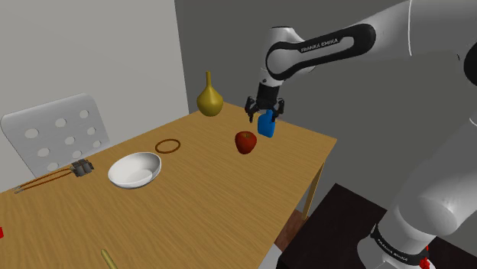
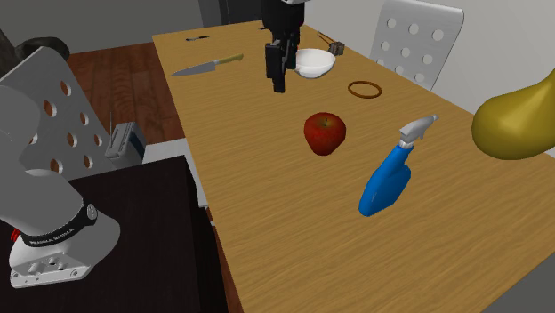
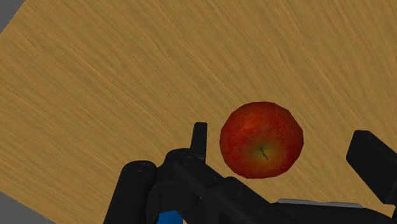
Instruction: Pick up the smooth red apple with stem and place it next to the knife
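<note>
So I'm watching the feeds, and the all-black end effector (image 1: 264, 115) hangs above the light wooden tabletop (image 1: 191, 206). Its fingers (image 3: 200, 137) are spread wide apart with nothing gripped. The smooth round red apple (image 3: 261, 139) sits on the tabletop below it, with the stem pointing up. Through the wrist camera the apple lines up with the gap between the fingers, closer to one than the other, and neither touches it.

The blue spray bottle with the grey trigger head (image 2: 387, 182) is near the apple, on the far side of it from the end effector in the second exterior view; I can't tell if it's standing or lying.

The knife with the silver blade and pale handle (image 2: 207, 67) lies flat, well apart from the end effector, off to its left in that view and well apart from the apple too.

The round white bowl (image 2: 316, 62) shows just right of the end effector there. The thin brown ring (image 2: 365, 89) is further right.

The mustard-yellow long-necked vase (image 1: 209, 98) stands upright at the tabletop's far edge, left of the end effector in the shoulder view.
</note>
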